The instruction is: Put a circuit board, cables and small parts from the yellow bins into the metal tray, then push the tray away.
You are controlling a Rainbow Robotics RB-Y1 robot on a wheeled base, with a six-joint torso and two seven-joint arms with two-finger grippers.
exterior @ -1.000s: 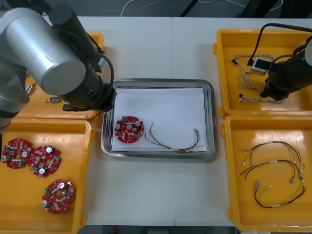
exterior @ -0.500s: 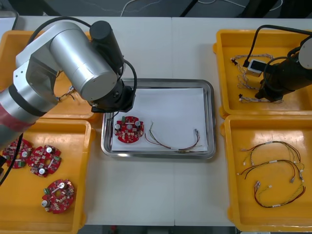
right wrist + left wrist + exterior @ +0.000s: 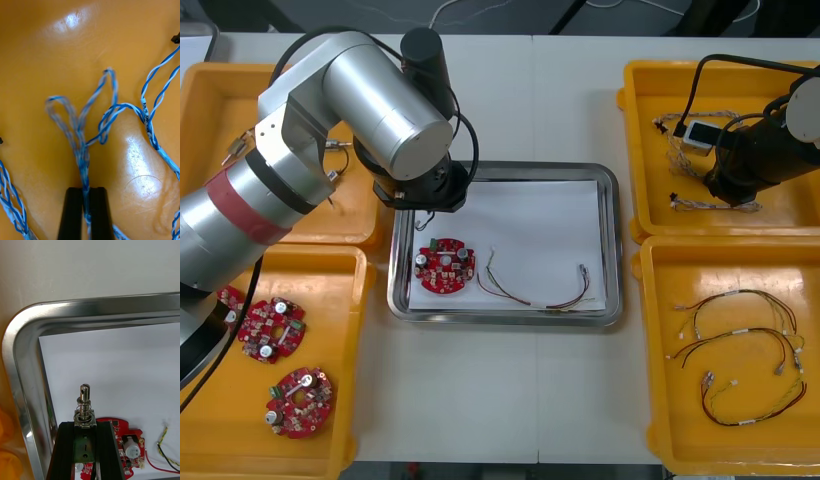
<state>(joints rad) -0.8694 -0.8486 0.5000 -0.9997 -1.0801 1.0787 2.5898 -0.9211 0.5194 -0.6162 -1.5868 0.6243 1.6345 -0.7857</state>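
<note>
Near-left bin [image 3: 220, 420]: boards [image 3: 270, 330] lie loose on its floor, one partly under the left arm. Far-left bin [image 3: 210, 100]: mostly covered by that arm.

Left arm reaches from the left edge across both bins, with its wrist over the tray's [image 3: 610, 250] far-left corner. Left claw [image 3: 84, 423]: fingers apart by the width of a part [image 3: 84, 405] and clamped on it. The part's stem and spring stand out past the fingertips. The claw is over the tray's white liner, close to the rounded corner of the rim. Cannot tell whether the part touches the liner.

The tray sits mid-table [image 3: 500, 400], between the bin pairs. Inside it, a board [image 3: 444, 266] lies flat at the left end, just beside the left claw. A red-yellow cable [image 3: 535, 290] lies curved to the board's right, apart from it.

Far-right bin [image 3: 780, 80]: blue-white cables [image 3: 690, 160] are scattered along its left side. The right arm comes in from the right edge, down inside this bin. Right claw [image 3: 86, 189]: fingers nearly together, pinching one blue-white loop [image 3: 80, 150] at its base. Other strands lie on the bin floor to either side.

Near-right bin [image 3: 660, 400]: loose cables [image 3: 740, 350], red, yellow and black.
</note>
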